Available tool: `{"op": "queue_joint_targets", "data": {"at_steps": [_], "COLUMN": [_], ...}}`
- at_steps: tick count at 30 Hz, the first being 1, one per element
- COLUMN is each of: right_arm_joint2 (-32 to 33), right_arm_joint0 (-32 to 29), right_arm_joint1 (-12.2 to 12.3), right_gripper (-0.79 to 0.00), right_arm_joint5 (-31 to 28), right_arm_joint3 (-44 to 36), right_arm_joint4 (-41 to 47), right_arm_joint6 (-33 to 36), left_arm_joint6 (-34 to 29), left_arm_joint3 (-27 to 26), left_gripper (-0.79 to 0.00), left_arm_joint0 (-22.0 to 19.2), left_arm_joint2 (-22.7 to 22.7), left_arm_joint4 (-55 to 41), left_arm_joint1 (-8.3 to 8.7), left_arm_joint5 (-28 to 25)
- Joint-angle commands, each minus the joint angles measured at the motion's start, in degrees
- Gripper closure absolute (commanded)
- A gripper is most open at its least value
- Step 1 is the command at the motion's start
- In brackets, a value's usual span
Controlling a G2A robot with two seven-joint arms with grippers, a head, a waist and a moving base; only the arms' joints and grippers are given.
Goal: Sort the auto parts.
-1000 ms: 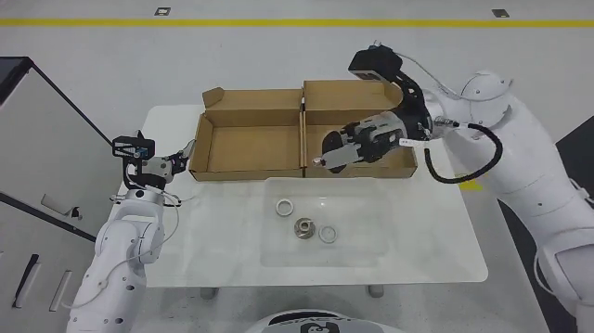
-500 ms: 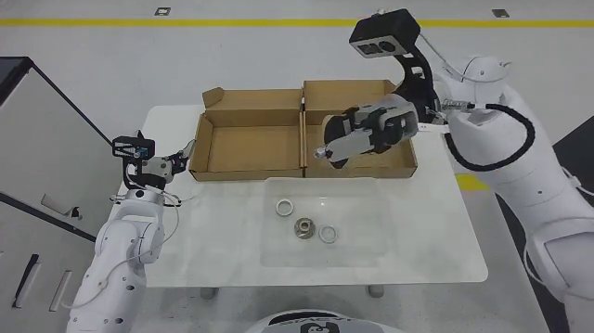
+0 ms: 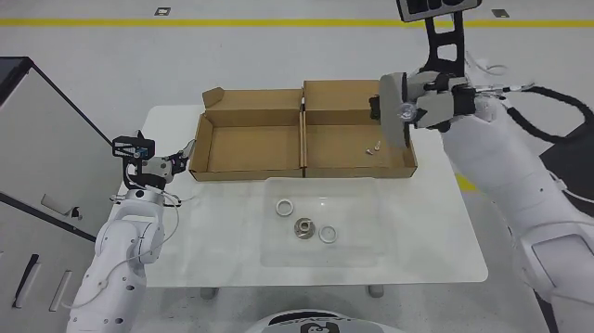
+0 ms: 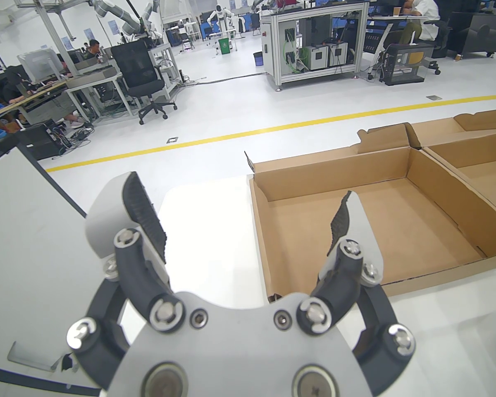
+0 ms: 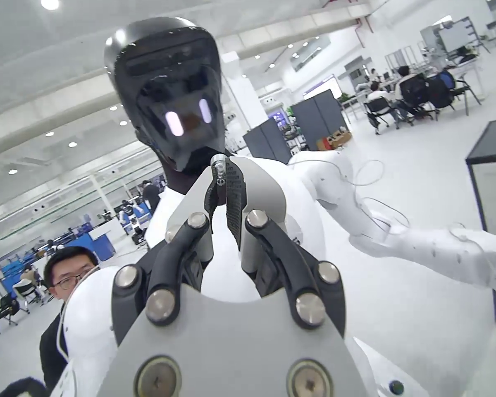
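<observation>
— Where the bench [image 3: 427, 240] runs closest to the robot, what lies on it?

— A clear tray [image 3: 371, 259] carrying three ring-shaped parts. A pale ring [image 3: 285, 208] sits toward the tray's left. A darker metal ring [image 3: 303, 228] lies nearer the middle, and a second pale ring [image 3: 328, 235] lies just beside it on the right.

— And off to the left?

— The left gripper [image 4: 239, 196] hangs over the bench's left end, just beside the outer wall of the left box [image 3: 251, 147]. Its fingers are spread wide apart.

— What stands behind the tray?

— Two open cardboard boxes, side by side and touching along their inner walls. The right box [image 3: 334, 143] has a few small pale parts [image 3: 374, 146] on its floor, near its right-hand end.

— Where is the other arm?

— The right gripper [image 5: 220, 175] is raised above the right-hand end of the right box, well off the bench. Its fingers are pressed together on a small threaded metal part [image 5: 218, 163]. The part is pinched at the very tips, with its end sticking out just past them.
</observation>
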Motion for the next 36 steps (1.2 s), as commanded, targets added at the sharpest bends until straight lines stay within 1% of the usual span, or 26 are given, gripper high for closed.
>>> {"op": "queue_joint_targets", "data": {"at_steps": [1,6,8,12,13,15,18,21,25,28,36], "right_arm_joint2": [0.19,0.71,0.96,1.35,1.56,1.63,2.15,2.35,2.73,3.06,4.02], "right_arm_joint0": [-0.18,-0.75,-0.71,0.03,0.51,0.55,1.39,1.65,0.99,-0.29,-3.58], "right_arm_joint1": [-0.68,-2.67,-3.43,-4.30,-4.34,-4.60,-4.60,-4.69,-4.88,-5.16,-6.58], "right_gripper": [0.000,0.000,0.000,0.000,0.000,0.000,0.000,0.000,0.000,0.000,0.000], "right_arm_joint5": [0.18,0.38,0.34,-0.14,-0.08,0.29,1.55,3.10,4.48,4.95,3.89], "right_arm_joint3": [-0.09,-0.18,0.17,2.47,3.28,3.29,4.03,3.52,2.61,1.55,0.25], "right_arm_joint4": [2.04,7.23,7.86,2.58,-0.53,-2.84,-11.24,-16.93,-19.99,-18.49,-6.11], "right_arm_joint6": [0.16,0.36,0.32,-0.42,-0.98,-2.64,-4.77,-6.40,-7.67,-8.48,-6.83], "left_arm_joint6": [0.00,0.00,0.00,0.00,0.00,0.00,0.00,0.00,0.00,0.00,0.00], "left_arm_joint3": [0.00,0.00,0.00,0.00,0.00,0.00,0.00,0.00,0.00,0.00,0.00], "left_gripper": [-0.785,-0.785,-0.785,-0.785,-0.785,-0.785,-0.785,-0.785,-0.785,-0.785,-0.785], "left_arm_joint0": [0.00,0.00,0.00,0.00,0.00,0.00,0.00,0.00,0.00,0.00,0.00], "left_arm_joint2": [0.00,0.00,0.00,0.00,0.00,0.00,0.00,0.00,0.00,0.00,0.00], "left_arm_joint4": [0.00,0.00,0.00,0.00,0.00,0.00,0.00,0.00,0.00,0.00,0.00], "left_arm_joint1": [0.00,0.00,0.00,0.00,0.00,0.00,0.00,0.00,0.00,0.00,0.00], "left_arm_joint5": [0.00,0.00,0.00,0.00,0.00,0.00,0.00,0.00,0.00,0.00,0.00]}}
